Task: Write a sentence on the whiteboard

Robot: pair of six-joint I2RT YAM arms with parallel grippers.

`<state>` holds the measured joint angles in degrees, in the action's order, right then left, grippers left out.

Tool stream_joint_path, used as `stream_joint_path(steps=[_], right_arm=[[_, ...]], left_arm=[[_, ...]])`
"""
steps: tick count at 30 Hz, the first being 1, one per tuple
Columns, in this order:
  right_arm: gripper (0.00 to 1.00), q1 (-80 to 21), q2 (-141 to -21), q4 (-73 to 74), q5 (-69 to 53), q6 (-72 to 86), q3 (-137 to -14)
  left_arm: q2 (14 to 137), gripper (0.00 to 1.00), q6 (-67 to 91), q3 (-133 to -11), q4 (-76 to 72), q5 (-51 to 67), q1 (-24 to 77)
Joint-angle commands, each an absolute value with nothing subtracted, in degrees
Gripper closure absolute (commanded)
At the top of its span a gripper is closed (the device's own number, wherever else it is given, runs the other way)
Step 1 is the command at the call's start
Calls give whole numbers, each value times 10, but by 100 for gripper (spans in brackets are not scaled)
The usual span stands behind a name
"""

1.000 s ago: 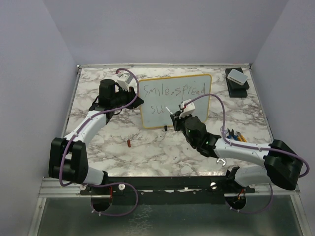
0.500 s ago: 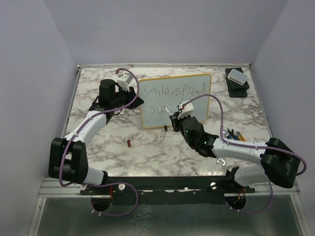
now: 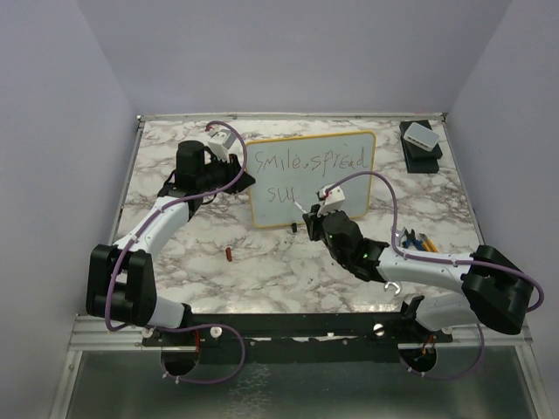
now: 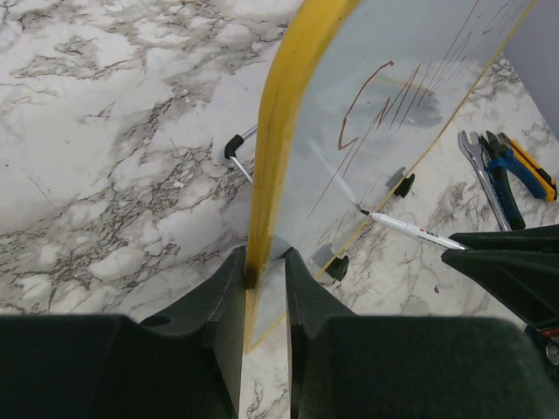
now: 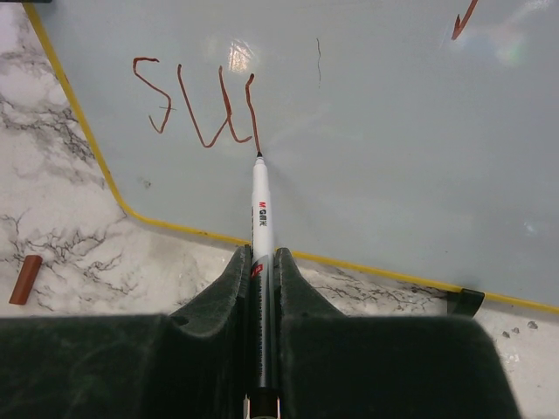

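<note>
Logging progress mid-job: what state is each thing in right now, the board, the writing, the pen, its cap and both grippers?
whiteboard: held by its yellow rim.
sentence: unfinished; second line barely begun.
marker: uncapped, tip on the board.
marker cap: off, lying on the table.
left gripper: shut on the whiteboard.
right gripper: shut on the marker.

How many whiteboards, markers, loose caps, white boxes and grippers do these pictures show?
whiteboard: 1
marker: 1
red-brown cap: 1
white box: 1
grippers: 2, left gripper and right gripper
total: 6
</note>
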<state>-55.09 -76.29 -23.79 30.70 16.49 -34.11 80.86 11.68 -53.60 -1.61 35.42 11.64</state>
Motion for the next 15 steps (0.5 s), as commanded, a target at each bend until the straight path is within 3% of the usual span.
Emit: stream_joint_path(steps=[1,15], right_arm=[[99,-550,-765,-223,314,172,-338],[99,-549,-764,-277,351,109,-379]], left_arm=[[801,91,118,-537,-2,346,124],[804,91,117,-538,-1,346,123]])
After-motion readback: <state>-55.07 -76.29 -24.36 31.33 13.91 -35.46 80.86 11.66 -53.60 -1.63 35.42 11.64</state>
